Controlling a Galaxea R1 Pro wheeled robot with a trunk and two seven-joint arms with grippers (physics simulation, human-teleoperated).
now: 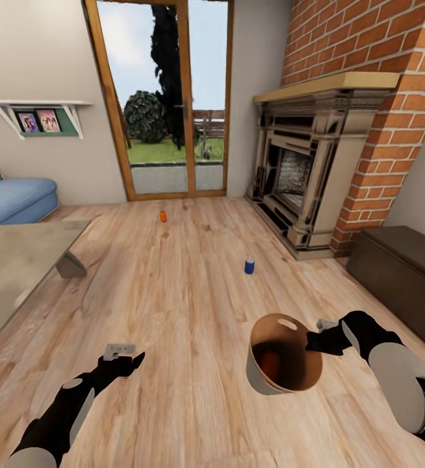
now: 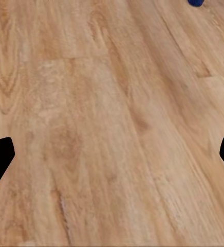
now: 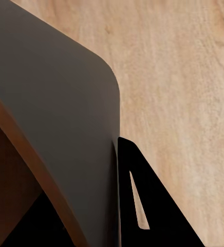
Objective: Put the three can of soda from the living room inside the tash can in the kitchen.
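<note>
Head view: living room, light wood floor [image 1: 193, 273]. The right gripper [image 1: 318, 340] is clamped on the rim of a brown trash can [image 1: 284, 364], held tilted off the floor with its mouth up; something orange sits inside, possibly one soda can, not certain. A blue soda can [image 1: 249, 266] stands upright on open floor ahead, near the fireplace [image 1: 303, 175]. An orange soda can [image 1: 163, 216] stands farther off, near the glass doors [image 1: 173, 97]. The left gripper [image 1: 123, 359] hovers low, nothing in it. Left wrist view: both fingertips [image 2: 0, 157] spread wide over bare boards; blue can just clips the frame edge [image 2: 196, 2]. Right wrist view: a finger [image 3: 143, 206] pressed against the can's dark outer wall [image 3: 55, 103]. Judgement: roll closer to the blue can, keep the bin level, and descend with the left jaws straddling the can squarely.
</note>
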